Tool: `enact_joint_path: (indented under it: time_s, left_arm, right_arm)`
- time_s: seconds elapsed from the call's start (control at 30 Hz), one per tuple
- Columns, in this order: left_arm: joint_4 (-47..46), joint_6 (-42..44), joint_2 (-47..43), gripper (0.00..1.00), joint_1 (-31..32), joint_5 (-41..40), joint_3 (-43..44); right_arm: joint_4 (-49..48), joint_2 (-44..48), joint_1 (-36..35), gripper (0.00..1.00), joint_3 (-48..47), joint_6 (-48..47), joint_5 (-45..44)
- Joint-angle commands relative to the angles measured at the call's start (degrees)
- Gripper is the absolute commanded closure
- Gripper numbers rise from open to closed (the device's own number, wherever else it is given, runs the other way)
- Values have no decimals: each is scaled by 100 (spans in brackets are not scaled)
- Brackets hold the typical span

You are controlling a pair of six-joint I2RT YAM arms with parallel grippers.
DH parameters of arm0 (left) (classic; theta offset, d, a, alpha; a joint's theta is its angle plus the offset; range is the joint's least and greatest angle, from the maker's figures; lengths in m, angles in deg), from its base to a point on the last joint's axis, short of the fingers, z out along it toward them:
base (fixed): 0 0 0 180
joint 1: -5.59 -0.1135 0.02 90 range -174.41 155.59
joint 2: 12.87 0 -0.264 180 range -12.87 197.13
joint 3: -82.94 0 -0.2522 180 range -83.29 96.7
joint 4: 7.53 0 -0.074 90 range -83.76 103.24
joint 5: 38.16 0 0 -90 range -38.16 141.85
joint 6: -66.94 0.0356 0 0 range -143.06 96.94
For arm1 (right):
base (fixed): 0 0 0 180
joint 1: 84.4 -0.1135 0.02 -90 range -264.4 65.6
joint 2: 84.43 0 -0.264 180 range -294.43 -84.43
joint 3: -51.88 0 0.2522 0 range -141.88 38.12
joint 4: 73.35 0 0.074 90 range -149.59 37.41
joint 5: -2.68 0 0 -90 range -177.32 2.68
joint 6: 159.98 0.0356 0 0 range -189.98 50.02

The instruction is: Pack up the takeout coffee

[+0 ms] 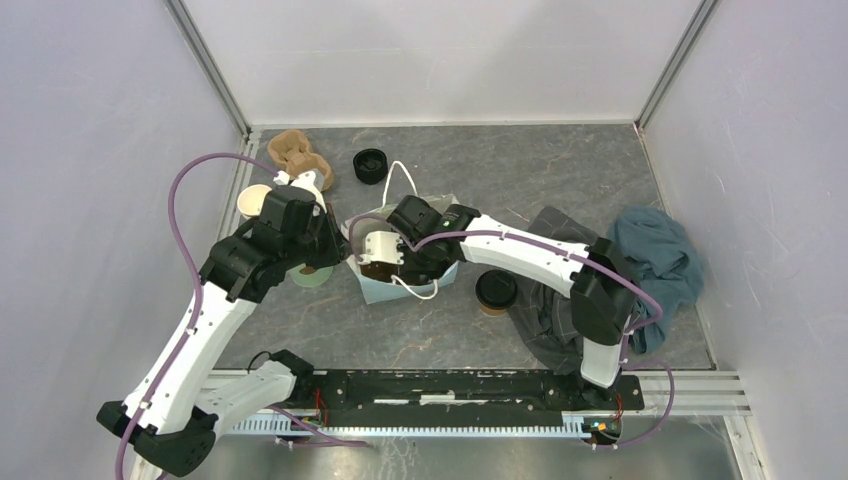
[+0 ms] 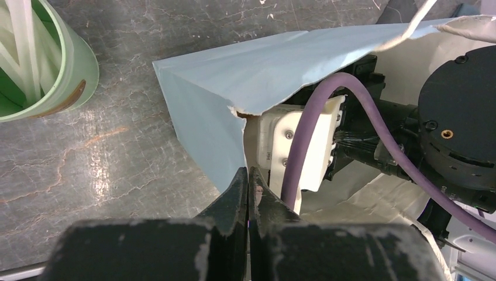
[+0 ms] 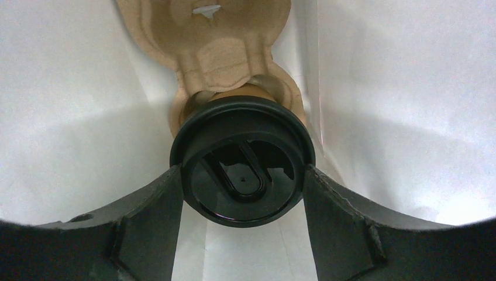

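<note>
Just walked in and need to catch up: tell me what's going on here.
The left hand pinches the rim of the pale blue paper bag, holding it open. The right hand is inside the bag, gripping a lidded coffee cup at the cardboard carrier there. A second lidded cup stands on the table beside the bag.

We find one cup [image 3: 243,161] seated in the carrier [image 3: 222,52] inside the bag [image 2: 245,70]; the other cup [image 1: 496,290] stands on the counter [image 1: 560,170], right of it.

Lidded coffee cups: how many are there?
2. One cup sits between the right fingers inside the bag; the other cup stands on the table beside the bag. More could be hidden.
</note>
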State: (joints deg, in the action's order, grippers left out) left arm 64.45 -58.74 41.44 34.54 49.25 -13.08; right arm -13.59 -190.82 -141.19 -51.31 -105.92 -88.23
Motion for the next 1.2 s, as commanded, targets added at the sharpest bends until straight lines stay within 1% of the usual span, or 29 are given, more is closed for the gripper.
enact_joint_path:
  time_s: [0.0,0.03,0.1,0.13,0.2,0.23,0.27,0.3,0.33,0.67,0.97,1.17]
  left_arm:
    - [-157,58,23,98,-4,-117,36]
    - [-158,72,15,98,-6,-132,32]
    - [-152,87,4,98,-3,-116,8]
    - [-155,88,-4,98,-3,-93,-11]
    - [-161,88,-27,98,-3,-49,-69]
    - [-170,76,-40,98,-3,-30,-103]
    - [-179,64,-58,98,-3,-28,-135]
    - [-193,57,-85,98,1,-9,-170]
    - [-205,53,-97,98,-3,1,-201]
    - [-338,-27,-216,98,1,122,-417]
    - [-441,-96,-277,98,-3,83,-528]
    - [-498,-123,-206,98,-3,83,-460]
  right_arm:
    - [295,-118,-24,75,7,433,383]
    - [295,-68,-22,71,-31,507,374]
    - [282,66,-25,60,-87,607,348]
    - [281,112,-32,56,-121,654,346]
    - [336,183,-33,53,-208,739,350]
    - [346,222,-31,49,-240,778,348]
    - [335,270,-42,42,-263,835,325]
    - [323,316,-48,18,-268,880,306]
    - [313,360,-48,2,-268,899,297]
    - [765,568,-64,2,-909,1285,-23]
    - [569,971,-80,2,-1152,2133,-25]
    - [246,1245,-75,2,-1122,2364,-42]
